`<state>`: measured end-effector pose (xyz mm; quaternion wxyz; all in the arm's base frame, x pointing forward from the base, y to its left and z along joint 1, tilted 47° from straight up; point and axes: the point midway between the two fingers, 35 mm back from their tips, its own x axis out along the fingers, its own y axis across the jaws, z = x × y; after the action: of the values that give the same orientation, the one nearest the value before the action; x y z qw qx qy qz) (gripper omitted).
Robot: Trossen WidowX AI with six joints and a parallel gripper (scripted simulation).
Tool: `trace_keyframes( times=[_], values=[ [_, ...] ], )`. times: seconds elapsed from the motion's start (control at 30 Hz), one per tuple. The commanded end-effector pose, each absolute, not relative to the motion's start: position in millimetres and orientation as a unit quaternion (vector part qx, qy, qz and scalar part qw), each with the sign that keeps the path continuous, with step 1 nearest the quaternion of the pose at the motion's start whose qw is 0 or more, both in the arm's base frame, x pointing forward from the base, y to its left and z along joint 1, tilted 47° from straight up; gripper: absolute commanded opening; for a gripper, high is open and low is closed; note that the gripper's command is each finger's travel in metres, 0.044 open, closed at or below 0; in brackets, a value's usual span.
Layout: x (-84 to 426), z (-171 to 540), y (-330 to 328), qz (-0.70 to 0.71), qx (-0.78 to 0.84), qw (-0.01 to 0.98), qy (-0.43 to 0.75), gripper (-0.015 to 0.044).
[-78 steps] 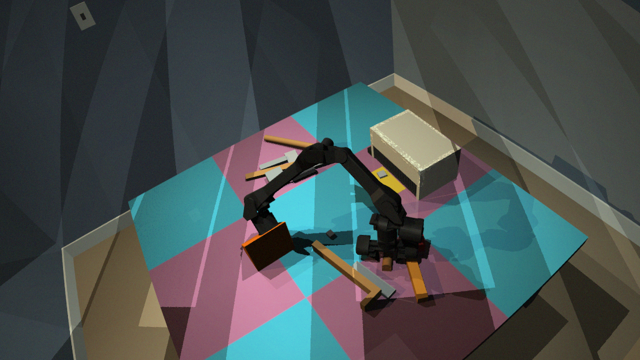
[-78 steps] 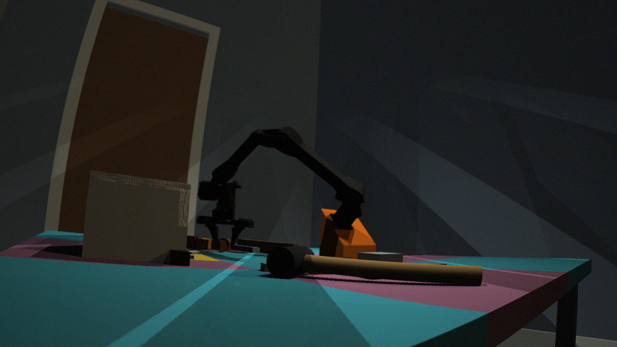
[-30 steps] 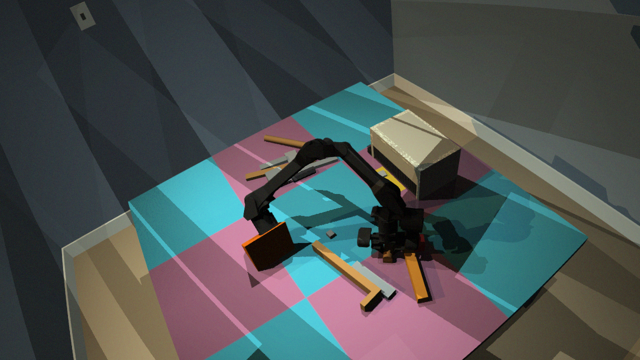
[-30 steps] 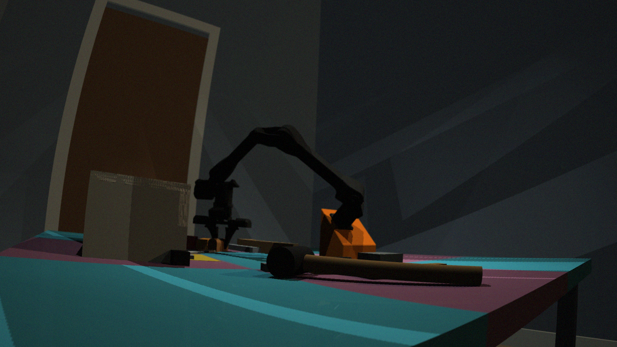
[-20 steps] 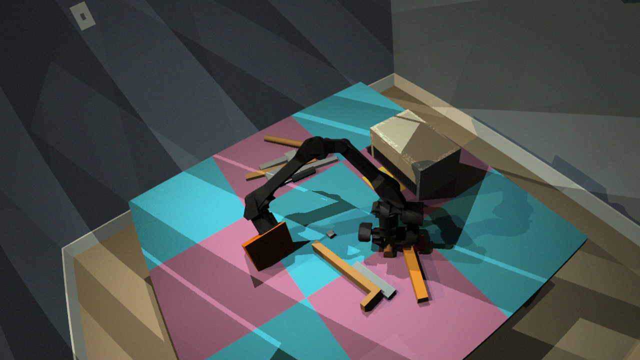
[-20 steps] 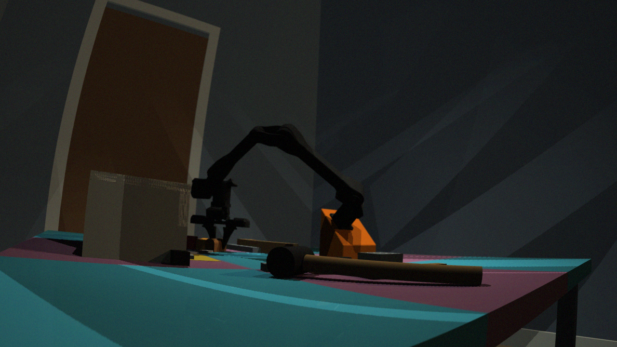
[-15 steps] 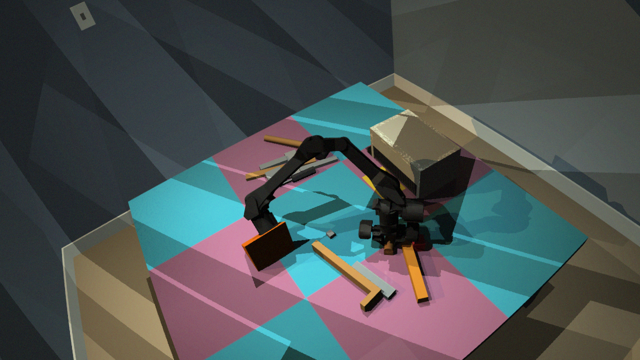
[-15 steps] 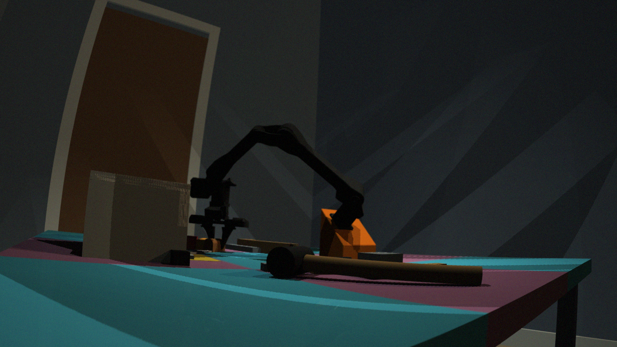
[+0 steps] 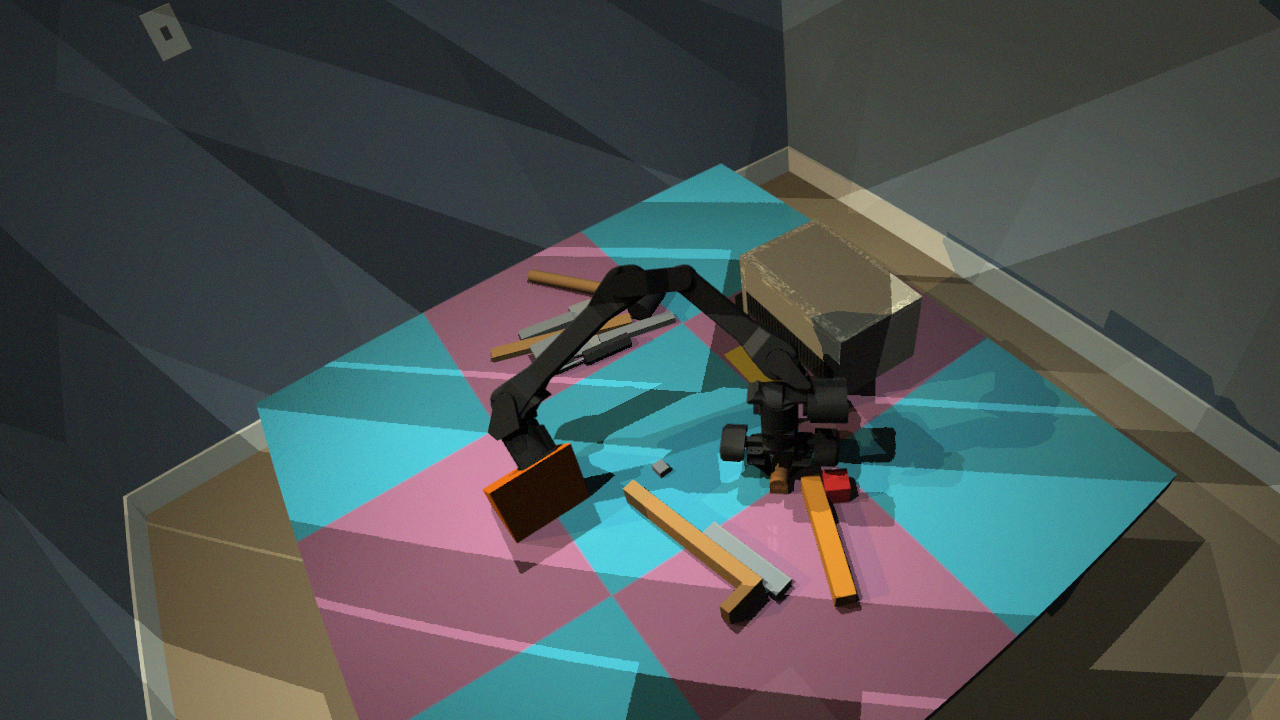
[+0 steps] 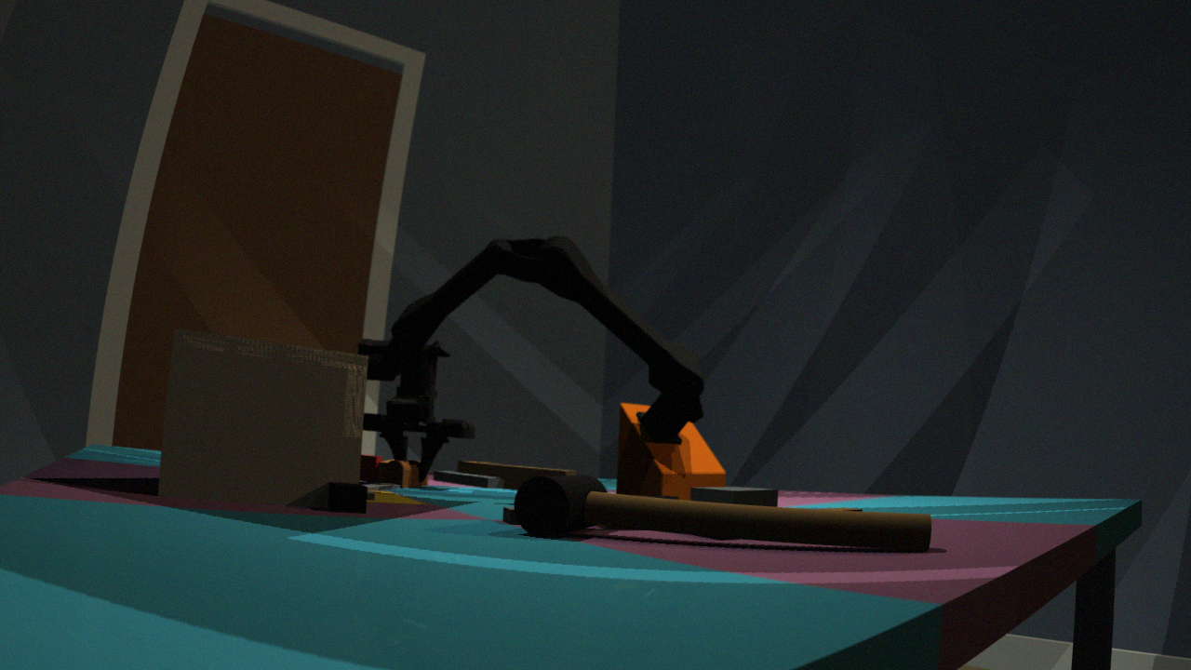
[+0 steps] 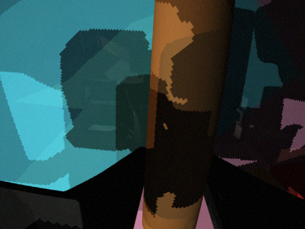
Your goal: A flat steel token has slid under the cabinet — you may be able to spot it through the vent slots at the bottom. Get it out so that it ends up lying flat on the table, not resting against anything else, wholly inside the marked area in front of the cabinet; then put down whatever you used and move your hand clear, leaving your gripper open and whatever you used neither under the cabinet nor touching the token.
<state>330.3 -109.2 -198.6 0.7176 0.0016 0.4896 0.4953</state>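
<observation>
My gripper (image 9: 780,467) (image 10: 413,473) (image 11: 172,156) is shut on a round wooden handle (image 9: 778,483) (image 10: 397,472) (image 11: 190,73), low over the table in front of the cabinet. The handle runs through the fingers in the wrist view; its far end is out of view. The grey cabinet (image 9: 823,277) (image 10: 258,416) stands at the back right in the top view. Part of the yellow marked area (image 9: 745,364) (image 10: 395,498) shows in front of it; my forearm hides the rest in the top view. I cannot make out the steel token in any view.
An orange bar (image 9: 829,546) and a red block (image 9: 837,485) lie beside the gripper. An L-shaped wooden stick (image 9: 693,532) lies by a grey bar (image 9: 756,561). A small grey block (image 9: 661,467) lies nearer the orange base (image 9: 538,495). A mallet (image 10: 749,522) and several bars lie at the back left.
</observation>
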Motion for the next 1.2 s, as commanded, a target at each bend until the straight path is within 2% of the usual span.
trace_keyframes(
  times=[0.0, 1.17],
  values=[
    [339.3, -192.2, -103.4, 0.496, 0.001, 0.719, 0.486, 0.0],
    [389.3, -156.2, -69.1, 0.497, 0.002, 0.72, 0.485, 0.0]
  ],
)
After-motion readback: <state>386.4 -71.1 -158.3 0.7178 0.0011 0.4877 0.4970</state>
